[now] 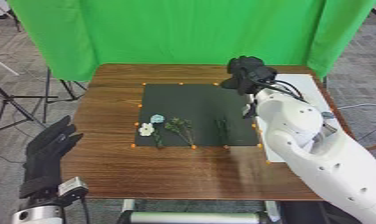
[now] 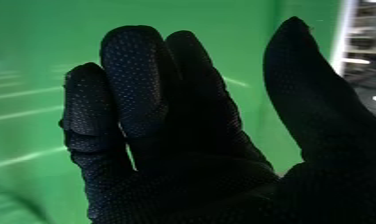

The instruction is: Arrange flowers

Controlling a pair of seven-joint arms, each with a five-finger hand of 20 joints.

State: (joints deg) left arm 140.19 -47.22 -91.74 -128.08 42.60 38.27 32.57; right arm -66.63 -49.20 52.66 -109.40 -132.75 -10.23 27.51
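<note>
The green curtain [image 1: 202, 35] stands beyond the far edge of the brown wooden table [image 1: 104, 175]. A dark mat [image 1: 189, 100] (orange markers along its border) occupies the table's middle; a white board [image 1: 295, 82] lies to its right. The left hand [image 1: 49, 152] is located at the table's near left, fingers extended. The right hand [image 1: 246, 72] is positioned near the mat's far right corner, fingers extended, thumb spread well apart. Near end of mat, left to right: white flower [image 1: 146, 129], blue flower [image 1: 157, 119] slightly farther, leafy sprig [image 1: 178, 126], dark green stem [image 1: 223, 131].
</note>
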